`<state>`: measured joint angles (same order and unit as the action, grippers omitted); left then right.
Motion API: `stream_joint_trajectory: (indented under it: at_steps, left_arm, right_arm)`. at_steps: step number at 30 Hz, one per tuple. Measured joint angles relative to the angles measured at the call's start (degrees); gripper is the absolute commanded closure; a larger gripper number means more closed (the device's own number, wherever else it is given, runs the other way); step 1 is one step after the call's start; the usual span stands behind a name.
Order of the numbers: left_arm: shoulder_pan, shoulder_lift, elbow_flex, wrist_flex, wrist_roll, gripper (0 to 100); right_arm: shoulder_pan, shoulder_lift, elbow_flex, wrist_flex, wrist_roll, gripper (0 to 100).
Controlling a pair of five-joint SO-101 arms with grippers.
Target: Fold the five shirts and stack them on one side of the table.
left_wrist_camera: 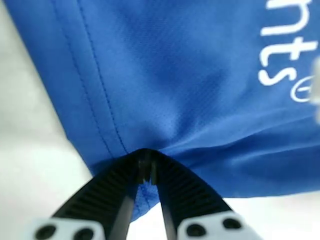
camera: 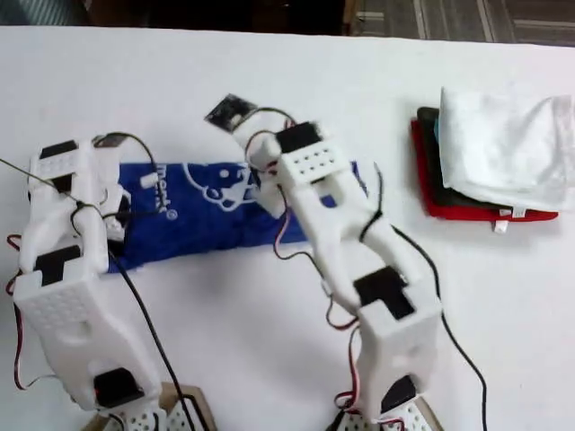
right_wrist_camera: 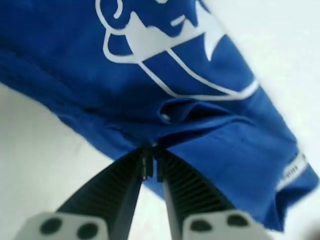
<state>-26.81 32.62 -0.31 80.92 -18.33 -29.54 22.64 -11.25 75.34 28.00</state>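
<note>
While the long blue fabric shirt (camera: 207,215) with white print lies folded across the white worktop (camera: 243,350), you have the left tool (left_wrist_camera: 147,167) pinching its near edge at one end and the right tool (right_wrist_camera: 151,162) clamped on that edge further along. Well apart, a stack of folded shirts (camera: 499,144), white over dark over red, sits at the worktop's side.

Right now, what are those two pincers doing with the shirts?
Left pincer shut on blue shirt edge. Right pincer shut on it too, farther along. Shirt lying in a long band on table. Folded stack off to the side, apart.
</note>
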Motion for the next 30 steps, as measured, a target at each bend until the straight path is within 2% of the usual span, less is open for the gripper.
stream_joint_trajectory:
  at_steps: [6,13,20,25,30]
  left_arm:
    - [0.0,0.0,0.0,0.0,0.0,97]
    - [0.0,0.0,0.0,0.0,0.0,97]
    - [0.0,0.0,0.0,0.0,0.0,97]
    - [0.0,0.0,0.0,0.0,0.0,97]
    - [0.0,0.0,0.0,0.0,0.0,97]
  right_arm:
    - [0.1,6.6,0.0,-8.3,0.0,97.8]
    - [-0.2,6.9,-8.1,-9.1,0.0,97.8]
    - [1.1,6.9,-17.4,2.9,0.0,97.7]
    - [6.3,7.1,-20.4,15.3,0.1,97.7]
    - [12.9,7.2,-17.1,17.7,0.1,97.7]
